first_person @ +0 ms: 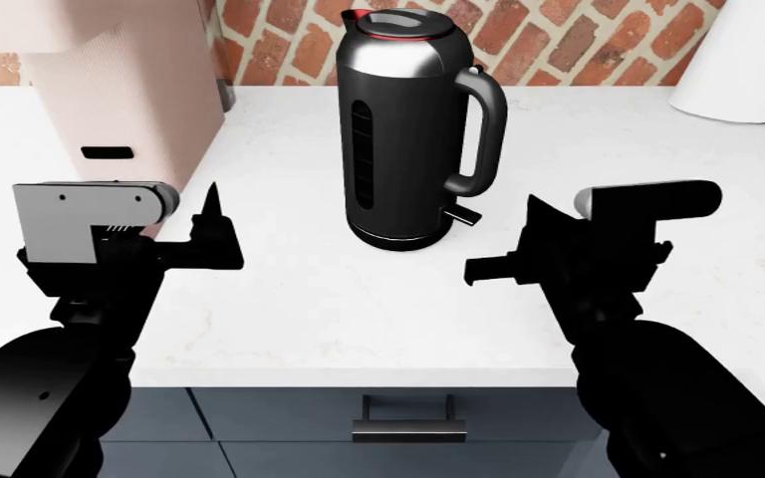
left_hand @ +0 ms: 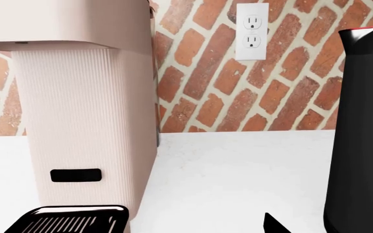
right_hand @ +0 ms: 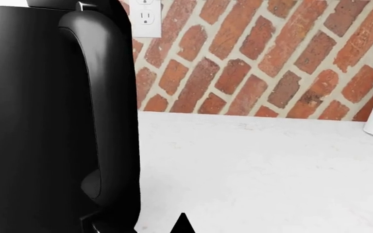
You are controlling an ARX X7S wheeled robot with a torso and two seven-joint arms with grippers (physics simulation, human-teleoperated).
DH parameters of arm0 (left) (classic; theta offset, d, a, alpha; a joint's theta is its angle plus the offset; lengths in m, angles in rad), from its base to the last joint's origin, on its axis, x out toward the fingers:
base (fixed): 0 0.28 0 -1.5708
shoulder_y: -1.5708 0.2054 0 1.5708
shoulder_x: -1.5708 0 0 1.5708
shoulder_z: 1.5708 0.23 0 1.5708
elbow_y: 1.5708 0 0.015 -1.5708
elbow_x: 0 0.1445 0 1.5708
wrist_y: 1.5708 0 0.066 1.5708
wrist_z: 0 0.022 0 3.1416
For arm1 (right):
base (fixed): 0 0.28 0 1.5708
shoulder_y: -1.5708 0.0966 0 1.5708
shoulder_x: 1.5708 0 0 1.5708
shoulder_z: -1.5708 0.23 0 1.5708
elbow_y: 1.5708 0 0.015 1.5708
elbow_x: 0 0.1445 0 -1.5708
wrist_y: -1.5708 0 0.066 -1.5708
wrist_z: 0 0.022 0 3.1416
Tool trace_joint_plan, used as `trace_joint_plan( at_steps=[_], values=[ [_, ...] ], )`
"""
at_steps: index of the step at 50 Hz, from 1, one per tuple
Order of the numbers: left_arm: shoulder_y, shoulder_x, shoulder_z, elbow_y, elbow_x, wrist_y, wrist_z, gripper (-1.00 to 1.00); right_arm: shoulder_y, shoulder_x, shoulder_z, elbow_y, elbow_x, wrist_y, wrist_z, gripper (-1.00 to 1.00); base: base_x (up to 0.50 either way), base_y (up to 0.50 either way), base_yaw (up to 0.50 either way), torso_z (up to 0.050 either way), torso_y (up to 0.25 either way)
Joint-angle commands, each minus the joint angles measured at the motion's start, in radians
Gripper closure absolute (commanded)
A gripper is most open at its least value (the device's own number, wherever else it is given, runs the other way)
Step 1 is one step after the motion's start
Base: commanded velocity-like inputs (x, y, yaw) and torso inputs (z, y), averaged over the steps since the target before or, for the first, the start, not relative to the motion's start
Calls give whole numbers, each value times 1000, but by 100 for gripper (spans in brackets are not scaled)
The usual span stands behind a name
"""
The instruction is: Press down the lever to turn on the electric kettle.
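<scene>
The electric kettle (first_person: 402, 129) stands upright in the middle of the white counter (first_person: 356, 309), handle to the right. The lever (first_person: 464, 216) juts out as a small dark tab at the handle's foot. My right gripper (first_person: 532, 207) hovers in front of the kettle and to the right of the lever, apart from it; in the right wrist view its single pointed tip (right_hand: 183, 224) shows beside the kettle's handle (right_hand: 105, 111), jaws together and empty. My left gripper (first_person: 210, 214) hovers to the kettle's left, empty. Both of its fingertips (left_hand: 274, 225) show, wide apart.
A pale pink boxy machine (first_person: 117, 90) with a black grille (left_hand: 70, 221) stands at the back left. A white cylinder (first_person: 748, 60) stands at the back right. A brick wall with a white outlet (left_hand: 252, 31) runs behind. A drawer handle (first_person: 409, 418) sits under the counter's front edge.
</scene>
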Motion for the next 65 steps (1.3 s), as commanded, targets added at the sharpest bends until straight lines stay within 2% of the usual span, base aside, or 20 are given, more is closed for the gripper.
trace_joint_plan(
  at_steps=[1,65],
  values=[
    [-3,0,6,-8,-2,7,-2,-100,-24,9,-38,1,3,-8,-15,100,0,0,0,0,0],
    [26,-8,4,-20,-25,31,-16,-100,80,-26,-158,201,-10,-52,-29,100,0,0,0,0,0]
  ],
)
